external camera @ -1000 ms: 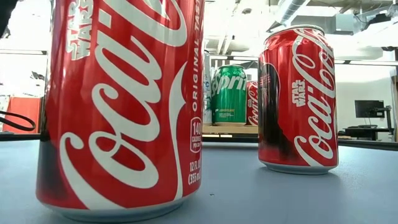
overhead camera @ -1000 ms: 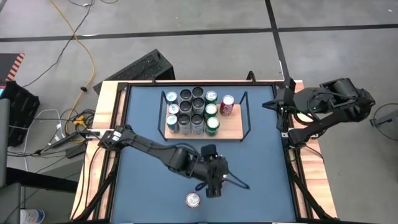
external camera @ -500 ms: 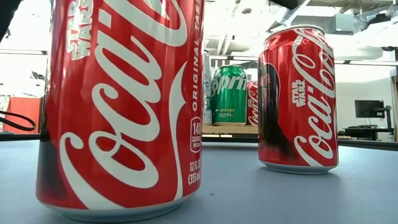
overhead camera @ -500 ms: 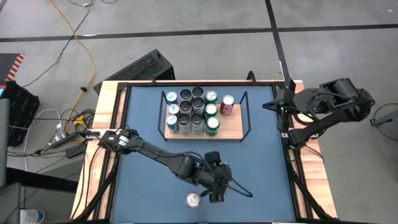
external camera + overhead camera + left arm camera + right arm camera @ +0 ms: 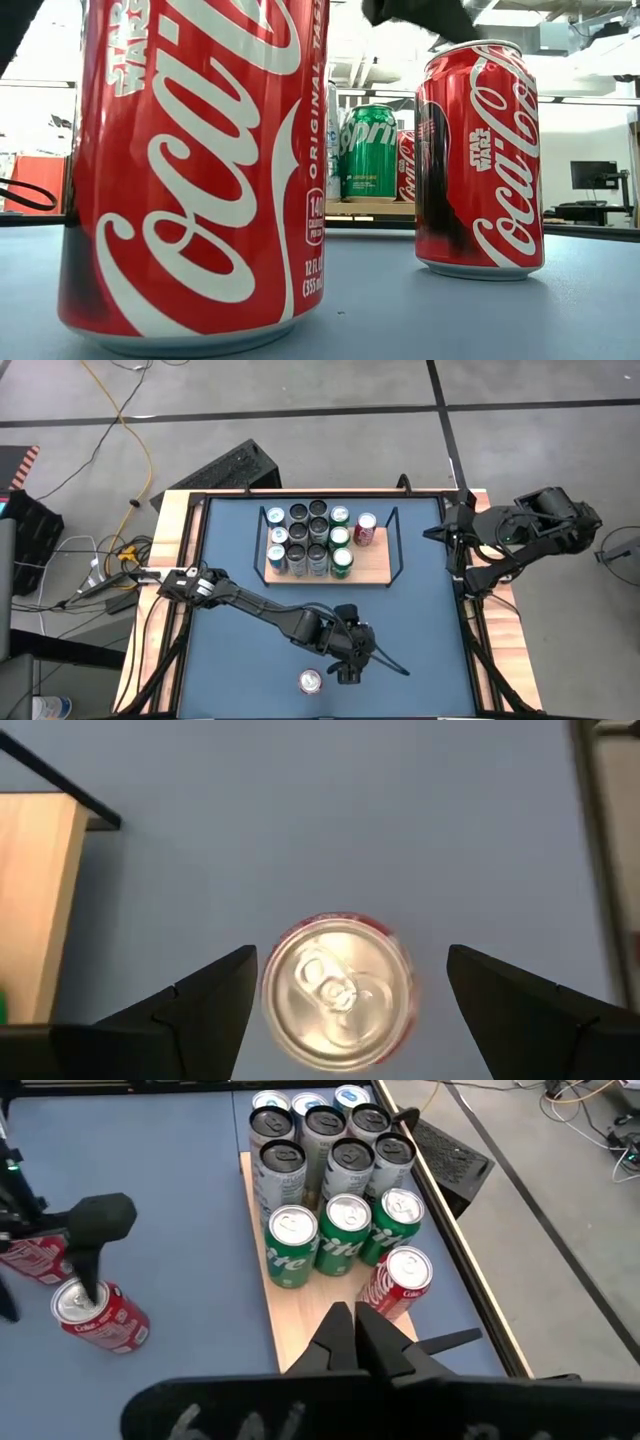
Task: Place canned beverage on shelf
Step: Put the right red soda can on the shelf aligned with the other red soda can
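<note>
A red Coca-Cola can stands upright on the blue tabletop; it also shows in the low view and the right wrist view. My left gripper is open straight above it, one finger on either side of the can's top and clear of it. In the high view the gripper hides this can. The shelf, a light-wood board in a black wire frame, holds several cans at the table's far middle. My right gripper is shut and empty at the table's far right edge.
A second red Coca-Cola can stands near the table's near edge, just left of my left gripper. On the shelf, silver, dark and green cans fill the left part, and one red can stands at the far right beside bare board.
My left gripper has gone a little toward the table's near edge and down over the red can. Its dark underside now shows just above the can's top in the low view. Both cans stand where they were.
</note>
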{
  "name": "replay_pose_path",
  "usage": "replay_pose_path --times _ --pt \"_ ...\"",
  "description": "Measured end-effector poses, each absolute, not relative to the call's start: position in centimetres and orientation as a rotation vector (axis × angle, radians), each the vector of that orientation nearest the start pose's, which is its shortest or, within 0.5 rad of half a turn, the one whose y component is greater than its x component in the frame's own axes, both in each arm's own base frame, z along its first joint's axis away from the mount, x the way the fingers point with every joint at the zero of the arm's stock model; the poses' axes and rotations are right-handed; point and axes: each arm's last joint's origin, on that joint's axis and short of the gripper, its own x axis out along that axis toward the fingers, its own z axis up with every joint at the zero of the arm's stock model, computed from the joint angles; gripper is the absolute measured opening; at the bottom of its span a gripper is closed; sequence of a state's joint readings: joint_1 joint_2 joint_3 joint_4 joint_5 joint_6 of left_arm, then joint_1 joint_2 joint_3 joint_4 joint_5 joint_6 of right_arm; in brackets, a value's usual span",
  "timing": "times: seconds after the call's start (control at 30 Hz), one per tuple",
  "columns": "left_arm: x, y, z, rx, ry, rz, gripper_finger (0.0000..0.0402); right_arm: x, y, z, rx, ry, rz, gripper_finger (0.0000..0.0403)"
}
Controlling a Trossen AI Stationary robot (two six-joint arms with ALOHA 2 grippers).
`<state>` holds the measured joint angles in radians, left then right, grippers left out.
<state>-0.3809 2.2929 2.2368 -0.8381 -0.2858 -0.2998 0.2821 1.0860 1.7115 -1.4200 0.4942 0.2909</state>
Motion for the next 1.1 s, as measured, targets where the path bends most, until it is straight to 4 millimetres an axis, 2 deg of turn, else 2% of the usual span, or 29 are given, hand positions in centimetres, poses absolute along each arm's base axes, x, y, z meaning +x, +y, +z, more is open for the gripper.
replay_pose_path --times 0.53,0.77,1.1 --pt "46.9 -17.7 27.2 0.023 0.854 0.077 0.0314 12.2 2.1 46.0 -0.040 0.730 -0.308 0.0000" --pt "47.6 -18.2 24.8 -0.007 0.891 0.080 0.0314 12.2 2.1 46.0 -0.045 0.740 -0.309 0.0000" --pt "47.4 -17.8 23.2 -0.077 0.994 0.150 0.0308 12.0 2.1 45.8 -0.053 0.757 -0.310 0.0000"
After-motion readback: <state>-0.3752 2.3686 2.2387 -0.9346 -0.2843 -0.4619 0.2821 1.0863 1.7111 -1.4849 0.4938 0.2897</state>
